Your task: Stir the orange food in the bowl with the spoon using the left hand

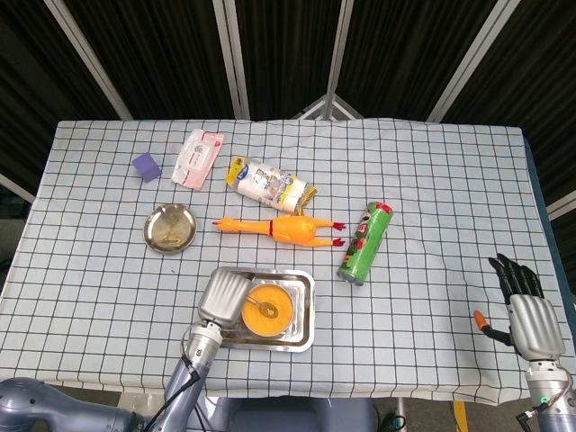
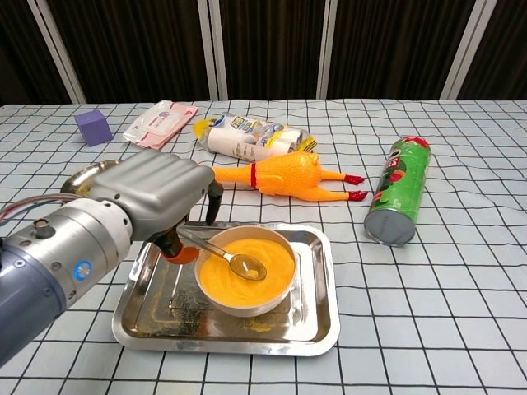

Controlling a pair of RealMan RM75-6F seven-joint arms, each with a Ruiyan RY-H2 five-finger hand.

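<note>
A white bowl (image 2: 245, 301) of orange food (image 2: 265, 253) stands in a steel tray (image 2: 317, 321) near the table's front edge; in the head view the bowl (image 1: 269, 306) sits in the tray (image 1: 304, 310) too. My left hand (image 2: 156, 195) is just left of the bowl and has let go of a metal spoon's handle. The spoon's bowl lies in the orange food near the middle. From above, my left hand (image 1: 225, 295) covers the tray's left part, and the spoon (image 1: 266, 311) tip shows in the food. My right hand (image 1: 524, 315) hangs open at the table's right edge, holding nothing.
A rubber chicken (image 2: 276, 175) lies behind the tray. A green chip can (image 2: 398, 202) lies to the right. A small steel dish (image 1: 170, 228), a purple cube (image 1: 146, 166), a wipes pack (image 1: 199, 157) and a plastic-wrapped packet (image 1: 269, 184) sit further back.
</note>
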